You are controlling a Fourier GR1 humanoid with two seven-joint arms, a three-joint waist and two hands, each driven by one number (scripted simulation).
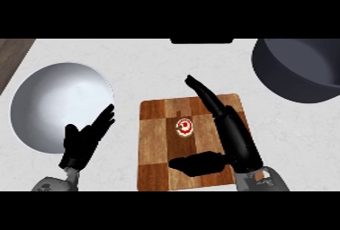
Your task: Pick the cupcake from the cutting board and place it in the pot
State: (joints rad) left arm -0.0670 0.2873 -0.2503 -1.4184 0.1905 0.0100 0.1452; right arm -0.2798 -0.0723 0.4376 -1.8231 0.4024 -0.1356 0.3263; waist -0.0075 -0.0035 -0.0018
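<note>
A small cupcake (184,127) with white and red topping sits near the middle of the wooden cutting board (156,148). My right hand (232,134) is over the board just right of the cupcake, fingers stretched out toward the far edge and thumb pointing left below the cupcake; it is open and not touching the cupcake. The dark grey pot (299,69) stands at the far right. Left of the board, my left hand (85,141) rests open with fingers up.
A large white bowl (53,103) lies at the left, partly behind my left hand. A dark wooden strip (12,58) runs along the counter's far left edge. The light counter (153,63) stretches between bowl and pot.
</note>
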